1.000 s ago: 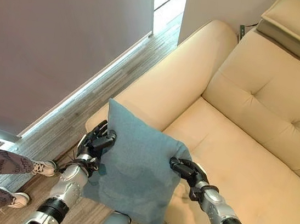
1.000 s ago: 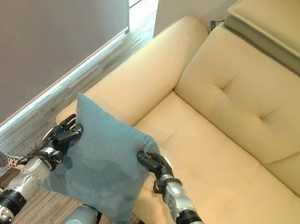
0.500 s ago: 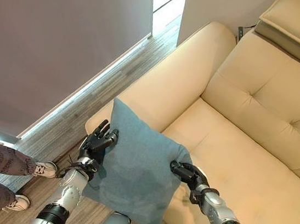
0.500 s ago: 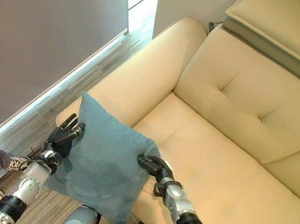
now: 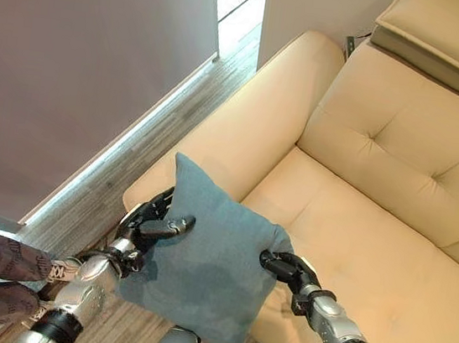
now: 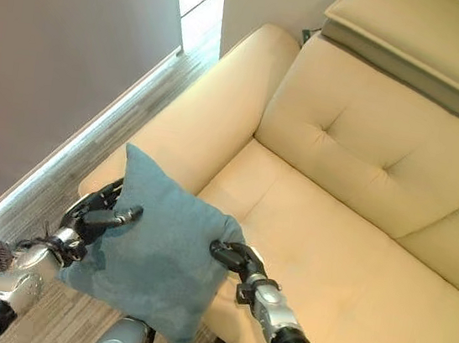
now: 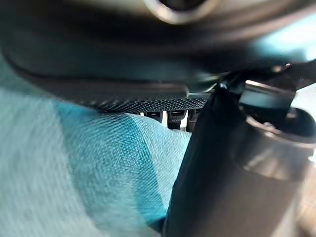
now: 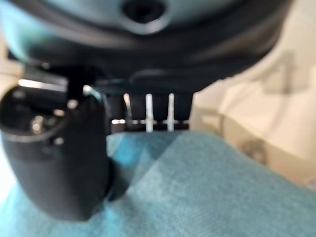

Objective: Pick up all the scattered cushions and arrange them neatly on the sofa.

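— Where is the blue cushion (image 5: pixel 203 274)?
— Held in front of the cream sofa (image 5: pixel 376 216), by its armrest; right hand (image 5: pixel 284 268) fingers clamp one edge, left hand is still open around the opposite edge.

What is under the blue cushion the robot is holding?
Under the blue cushion: sofa armrest front, seat edge, striped floor. The rest beneath is hidden.

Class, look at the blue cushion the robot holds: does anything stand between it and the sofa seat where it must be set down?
Nothing visible does. The blue cushion, held by the right hand, hangs by the sofa arm, and the seat beyond it lies bare.
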You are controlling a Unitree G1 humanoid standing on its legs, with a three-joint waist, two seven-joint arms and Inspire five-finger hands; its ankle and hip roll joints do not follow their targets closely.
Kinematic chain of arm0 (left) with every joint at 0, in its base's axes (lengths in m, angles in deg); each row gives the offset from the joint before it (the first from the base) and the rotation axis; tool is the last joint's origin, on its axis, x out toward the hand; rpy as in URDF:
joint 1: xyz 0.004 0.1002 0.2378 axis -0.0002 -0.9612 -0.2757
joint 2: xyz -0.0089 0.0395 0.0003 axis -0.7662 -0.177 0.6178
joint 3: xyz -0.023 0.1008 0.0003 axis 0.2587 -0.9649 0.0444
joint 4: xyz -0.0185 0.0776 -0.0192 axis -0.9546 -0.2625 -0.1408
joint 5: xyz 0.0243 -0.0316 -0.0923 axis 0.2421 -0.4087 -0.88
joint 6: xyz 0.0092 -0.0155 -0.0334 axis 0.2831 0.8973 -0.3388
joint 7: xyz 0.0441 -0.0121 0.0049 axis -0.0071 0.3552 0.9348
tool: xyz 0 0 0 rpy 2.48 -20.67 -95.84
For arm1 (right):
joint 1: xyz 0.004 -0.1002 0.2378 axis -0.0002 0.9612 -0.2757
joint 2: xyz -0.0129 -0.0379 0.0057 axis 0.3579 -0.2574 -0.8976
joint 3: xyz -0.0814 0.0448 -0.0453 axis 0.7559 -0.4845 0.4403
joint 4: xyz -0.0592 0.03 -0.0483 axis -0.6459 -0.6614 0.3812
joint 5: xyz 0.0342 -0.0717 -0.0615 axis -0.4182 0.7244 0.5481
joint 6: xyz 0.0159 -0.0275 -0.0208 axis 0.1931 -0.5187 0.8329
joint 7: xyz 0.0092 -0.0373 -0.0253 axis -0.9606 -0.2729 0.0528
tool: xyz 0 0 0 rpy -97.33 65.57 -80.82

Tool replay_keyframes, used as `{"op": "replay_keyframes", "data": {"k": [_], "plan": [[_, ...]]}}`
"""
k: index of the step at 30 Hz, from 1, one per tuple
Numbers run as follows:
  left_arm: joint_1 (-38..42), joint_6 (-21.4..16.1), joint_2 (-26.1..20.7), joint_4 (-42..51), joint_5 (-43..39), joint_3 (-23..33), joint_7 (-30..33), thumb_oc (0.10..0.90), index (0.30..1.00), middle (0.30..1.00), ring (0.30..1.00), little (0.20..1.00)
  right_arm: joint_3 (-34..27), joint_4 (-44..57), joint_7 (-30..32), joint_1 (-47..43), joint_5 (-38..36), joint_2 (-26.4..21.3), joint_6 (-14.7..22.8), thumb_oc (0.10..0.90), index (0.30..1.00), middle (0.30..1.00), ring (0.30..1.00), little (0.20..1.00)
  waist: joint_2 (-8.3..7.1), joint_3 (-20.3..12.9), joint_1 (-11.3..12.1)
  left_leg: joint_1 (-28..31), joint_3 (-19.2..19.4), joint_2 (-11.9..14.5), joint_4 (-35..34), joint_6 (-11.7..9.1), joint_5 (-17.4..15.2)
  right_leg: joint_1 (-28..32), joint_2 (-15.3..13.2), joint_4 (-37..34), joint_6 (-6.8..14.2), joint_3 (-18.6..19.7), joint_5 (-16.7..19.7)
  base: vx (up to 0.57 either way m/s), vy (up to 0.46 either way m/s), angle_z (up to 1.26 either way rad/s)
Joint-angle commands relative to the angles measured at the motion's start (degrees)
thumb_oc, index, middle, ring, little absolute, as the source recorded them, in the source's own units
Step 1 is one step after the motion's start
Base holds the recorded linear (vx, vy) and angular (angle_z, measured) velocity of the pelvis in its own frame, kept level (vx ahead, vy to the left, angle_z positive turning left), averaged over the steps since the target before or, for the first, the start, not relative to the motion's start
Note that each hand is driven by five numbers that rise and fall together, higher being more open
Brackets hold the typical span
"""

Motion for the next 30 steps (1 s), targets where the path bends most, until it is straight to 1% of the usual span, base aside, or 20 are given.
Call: {"op": "replay_keyframes", "data": {"k": [1,2,4,5,6,7,8,10,12,14,16,20,24,28,29,30], "plan": [[11.0,-1.1,3.7,1.6,16.9,-11.4,-4.4,0.8,0.9,0.9,0.9,0.9,8.3,8.3,-7.5,-6.4,3.3,8.3,3.0,0.4,0.3,0.3,0.3,0.3,-0.26,-2.3,-1.6,1.8,1.0,-1.1,0.0,0.8,-8.6,-1.8,-6.6,2.1,2.9,1.8,0.0,0.0,0.0,0.0],[13.3,-1.2,2.9,-0.1,25.9,-13.2,-1.4,0.8,0.9,0.9,0.9,0.9,8.5,9.5,-6.6,-7.5,3.5,8.4,3.3,0.4,0.3,0.3,0.3,0.3,-0.3,-2.3,-1.7,1.9,1.1,-1.1,0.0,0.8,-8.7,-1.9,-6.6,2.0,3.0,1.9,0.0,0.0,0.0,0.0],[15.1,-1.1,4.1,-2.6,32.8,-13.5,1.6,0.8,0.9,0.9,0.9,0.9,8.3,11.6,-5.9,-7.7,3.1,8.2,3.7,0.4,0.3,0.3,0.3,0.3,-0.64,-2.4,-1.9,1.9,1.1,-1.1,0.0,0.8,-8.8,-1.7,-6.6,2.0,3.1,1.9,0.0,0.0,0.0,0.0],[15.6,-1.1,5.3,-4.4,34.4,-13.0,3.1,0.8,0.9,0.9,0.9,0.9,8.1,12.8,-5.7,-7.7,2.4,7.9,3.9,0.4,0.3,0.3,0.3,0.3,-0.91,-2.5,-2.0,2.0,1.2,-1.1,0.0,0.7,-8.9,-1.6,-6.6,2.0,3.1,1.9,0.0,0.0,0.0,0.0],[15.6,-1.1,5.4,-4.5,34.5,-13.0,3.1,0.717,0.775,0.775,0.775,0.775,8.1,12.8,-5.7,-7.7,2.4,7.9,3.9,0.4,0.3,0.3,0.3,0.3,-0.9,-2.4,-2.0,2.0,1.2,-1.1,0.0,0.7,-8.9,-1.6,-6.6,2.0,3.1,1.9,0.0,0.0,0.0,0.0],[15.6,-1.0,6.5,-5.8,34.8,-12.3,4.0,0.579,0.568,0.568,0.568,0.568,7.9,13.9,-5.5,-7.6,1.7,7.5,4.1,0.4,0.3,0.3,0.3,0.3,-1.12,-2.6,-2.2,2.1,1.2,-1.1,0.0,0.8,-9.0,-1.5,-6.7,2.0,3.2,1.9,0.0,0.0,0.0,0.0],[14.8,-0.9,8.5,-8.0,34.0,-10.7,5.6,0.4,0.3,0.3,0.3,0.3,7.5,16.4,-5.3,-7.0,0.6,6.9,4.4,0.4,0.3,0.3,0.3,0.3,-1.39,-3.0,-2.5,2.3,1.4,-1.2,0.0,0.9,-9.1,-1.4,-6.7,1.9,3.2,2.1,0.0,0.0,0.0,0.0],[14.6,-0.8,9.4,-9.3,34.1,-10.2,6.3,0.4,0.3,0.3,0.3,0.3,7.4,17.2,-5.3,-6.6,0.5,6.7,4.5,0.4,0.3,0.3,0.3,0.3,-1.52,-3.2,-2.7,2.5,1.5,-1.2,0.0,0.9,-9.2,-1.3,-6.7,1.8,3.3,2.1,0.0,0.0,0.0,0.0],[13.0,-0.5,11.4,-11.3,35.1,-8.3,8.0,0.4,0.3,0.3,0.3,0.3,5.9,20.4,-4.8,-4.9,0.1,5.6,4.8,0.4,0.3,0.3,0.3,0.3,-1.81,-3.7,-3.2,3.1,1.8,-1.2,0.0,1.0,-9.6,-1.0,-6.8,1.7,3.3,2.2,0.0,0.0,0.0,0.0],[11.3,-0.6,12.6,-12.0,33.8,-6.6,8.9,0.4,0.3,0.3,0.3,0.3,4.0,22.1,-4.1,-3.2,0.0,5.1,5.2,0.4,0.3,0.3,0.3,0.3,-1.84,-4.0,-3.5,3.6,2.0,-1.2,0.0,1.1,-9.9,-0.7,-6.8,1.7,3.4,2.4,-0.1,0.02,0.016,-0.04],[8.8,-1.2,13.7,-11.0,30.7,-4.2,10.0,0.4,0.3,0.3,0.3,0.3,1.1,24.3,-2.9,-1.0,-0.6,4.3,5.8,0.4,0.3,0.3,0.3,0.3,-1.83,-4.4,-4.1,4.2,2.4,-1.2,0.0,1.3,-10.2,-0.4,-6.9,1.7,3.4,2.6,-0.1,0.03,0.02,-0.08],[3.7,-2.4,15.5,-7.7,24.8,-0.2,11.3,0.4,0.3,0.3,0.3,0.3,-5.6,29.1,-0.2,4.9,-1.4,3.9,7.4,0.4,0.3,0.3,0.3,0.3,-1.87,-5.5,-5.3,5.1,3.0,-1.3,0.0,1.6,-10.8,0.1,-7.1,1.6,3.5,3.1,-0.2,0.03,0.02,-0.11],[0.1,-3.0,15.6,-2.2,21.7,1.5,11.5,0.4,0.3,0.3,0.3,0.3,-11.1,33.7,1.8,10.6,-2.7,4.2,8.5,0.4,0.3,0.3,0.3,0.3,-1.6,-6.6,-6.6,6.5,3.9,-1.4,0.0,1.9,-11.5,0.9,-7.3,1.5,3.6,4.0,-0.3,0.03,0.018,-0.16],[-2.6,-2.9,15.7,3.4,19.8,1.4,11.2,0.4,0.3,0.3,0.3,0.3,-14.0,37.7,2.7,15.4,-2.9,4.4,8.5,0.4,0.3,0.3,0.3,0.3,-1.4,-7.2,-7.9,7.9,5.2,-1.3,0.0,2.0,-12.2,1.2,-7.2,1.2,3.6,5.6,-0.3,0.02,0.011,-0.15],[-2.7,-2.8,15.7,3.4,19.8,1.4,11.2,0.4,0.3,0.3,0.3,0.3,-14.0,37.8,2.8,15.4,-2.9,4.4,8.5,0.4,0.3,0.3,0.3,0.3,-1.4,-7.2,-7.8,7.9,5.3,-1.3,0.0,2.0,-12.2,1.2,-7.2,1.2,3.6,5.7,-0.3,0.01,0.004,-0.29],[-3.3,-2.8,15.8,4.6,19.8,1.2,11.2,0.4,0.3,0.3,0.3,0.3,-14.8,38.7,2.9,16.7,-2.7,4.4,8.4,0.4,0.3,0.3,0.3,0.3,-1.35,-7.4,-8.3,8.3,5.7,-1.2,0.0,2.1,-12.4,1.3,-7.2,1.3,3.7,6.3,-0.4,0.02,-0.003,-0.29]]}}
